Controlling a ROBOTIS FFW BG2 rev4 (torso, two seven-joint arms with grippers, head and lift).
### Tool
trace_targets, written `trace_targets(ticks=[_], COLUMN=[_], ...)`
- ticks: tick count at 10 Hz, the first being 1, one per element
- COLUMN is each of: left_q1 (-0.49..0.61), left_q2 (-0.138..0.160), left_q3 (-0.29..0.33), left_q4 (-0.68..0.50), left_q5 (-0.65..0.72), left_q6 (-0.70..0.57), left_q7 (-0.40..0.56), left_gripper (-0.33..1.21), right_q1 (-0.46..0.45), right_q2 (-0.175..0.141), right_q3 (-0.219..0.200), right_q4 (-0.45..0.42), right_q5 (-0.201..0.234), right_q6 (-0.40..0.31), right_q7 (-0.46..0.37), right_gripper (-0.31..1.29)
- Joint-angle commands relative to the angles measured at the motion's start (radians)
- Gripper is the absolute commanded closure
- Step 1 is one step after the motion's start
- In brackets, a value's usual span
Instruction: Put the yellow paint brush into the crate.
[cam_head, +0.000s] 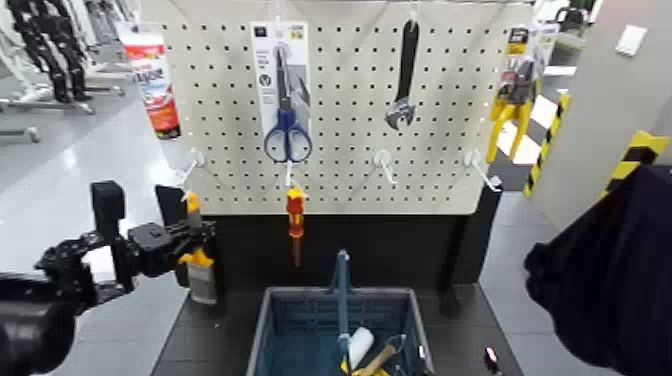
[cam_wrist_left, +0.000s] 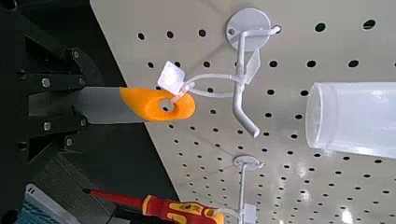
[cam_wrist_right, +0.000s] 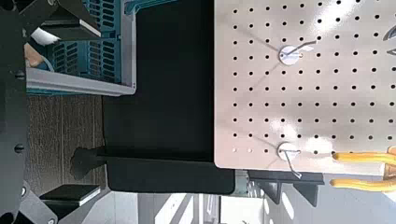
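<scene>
Paintbrush (cam_head: 202, 278) with smooth yellow-grey handle in left gripper (cam_head: 207, 236).

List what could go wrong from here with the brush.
The left gripper is shut on the brush, but its white loop is around the hook: a straight pull could snag or twist it free. The screwdriver hangs between brush and crate, so a low sideways move might knock it.
</scene>
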Motion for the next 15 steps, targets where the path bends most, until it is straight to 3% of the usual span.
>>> trace_targets(ticks=[1, 9, 13, 15], left_q1=[0.03, 0.153, 0.167, 0.176], left_q2=[-0.009, -0.058, -0.069, -0.078], left_q3=[0.024, 0.129, 0.141, 0.121], left_q4=[-0.047, -0.275, -0.357, -0.372], left_q5=[-0.006, -0.016, -0.01, 0.059], left_q6=[-0.02, 0.035, 0.052, 0.057], left_q7=[0.015, 0.039, 0.048, 0.056], left_gripper=[1.2, 1.2, 1.2, 1.2], right_q1=[0.0, -0.002, -0.002, -0.002], right_q2=[0.0, -0.003, -0.003, -0.003], right_q3=[0.0, 0.005, 0.005, 0.005], right_q4=[0.0, 0.0, -0.002, -0.002], right_q5=[-0.001, -0.001, -0.001, -0.001], right_q6=[0.003, 0.019, 0.019, 0.019], right_q7=[0.0, 0.003, 0.003, 0.003], right_gripper=[0.14, 0.14, 0.14, 0.14])
